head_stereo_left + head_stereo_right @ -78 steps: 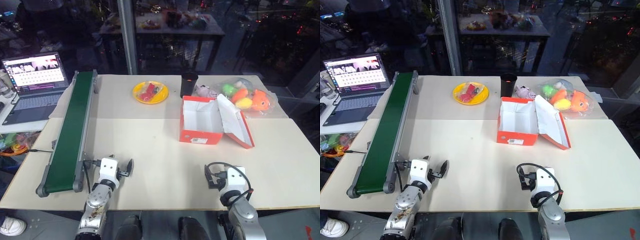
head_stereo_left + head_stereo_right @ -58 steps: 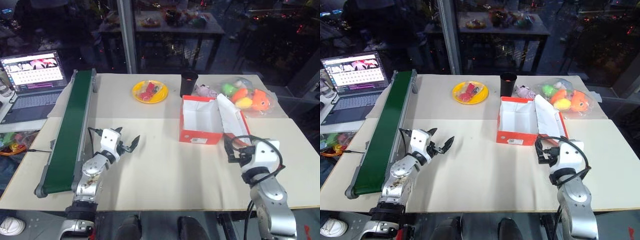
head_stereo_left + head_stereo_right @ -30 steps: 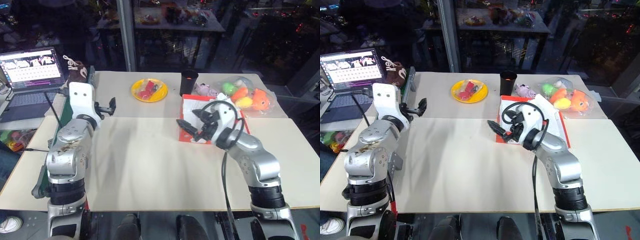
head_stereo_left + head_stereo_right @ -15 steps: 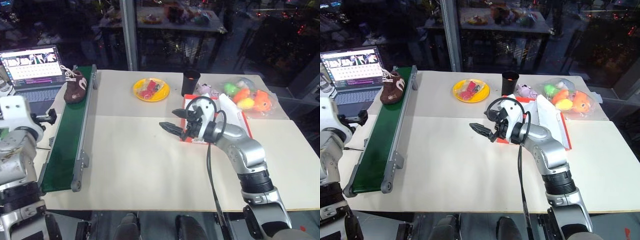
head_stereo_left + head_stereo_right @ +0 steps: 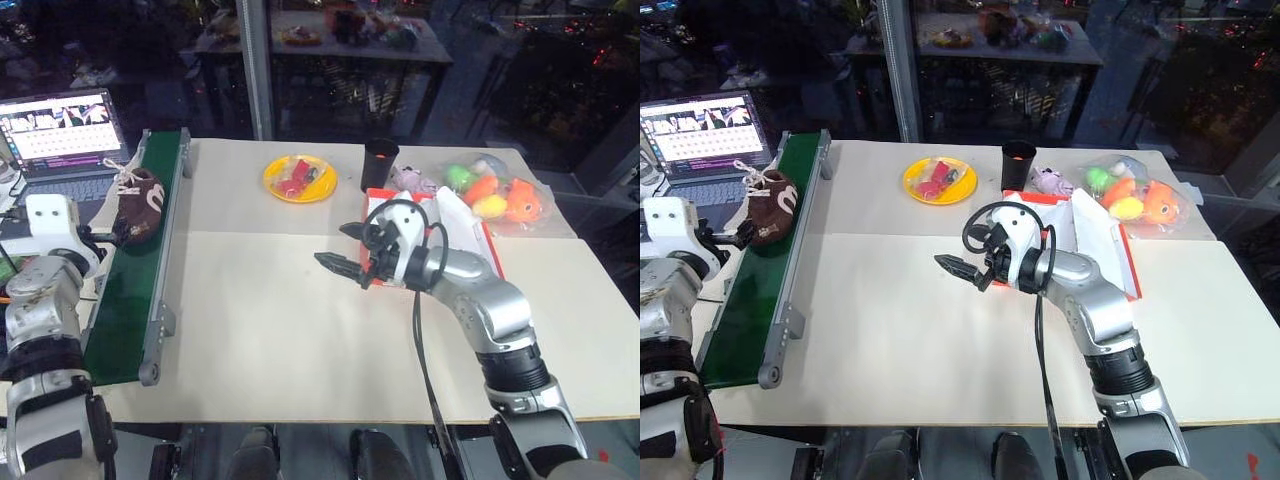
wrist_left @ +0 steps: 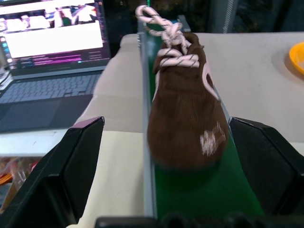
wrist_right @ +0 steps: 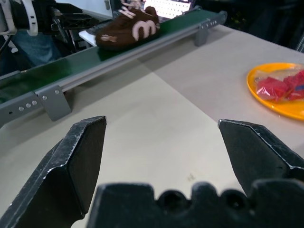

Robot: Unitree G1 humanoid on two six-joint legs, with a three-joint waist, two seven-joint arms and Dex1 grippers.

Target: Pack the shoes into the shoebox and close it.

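shoe | lengthwise on belt, toe toward robot | left tool spread | right tool spread

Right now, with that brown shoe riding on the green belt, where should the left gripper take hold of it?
Grip the shoe across its forefoot, on the toe side of the laces, coming in level from the toe end. It lies lengthwise on the conveyor belt, toe toward the open left gripper, whose fingers already straddle it.

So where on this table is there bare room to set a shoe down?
The near half of the table is bare, from the green conveyor across to its right edge. The far right is crowded: open shoebox, black cup, bagged toys; the yellow plate is left of them. The right hand hovers mid-table.
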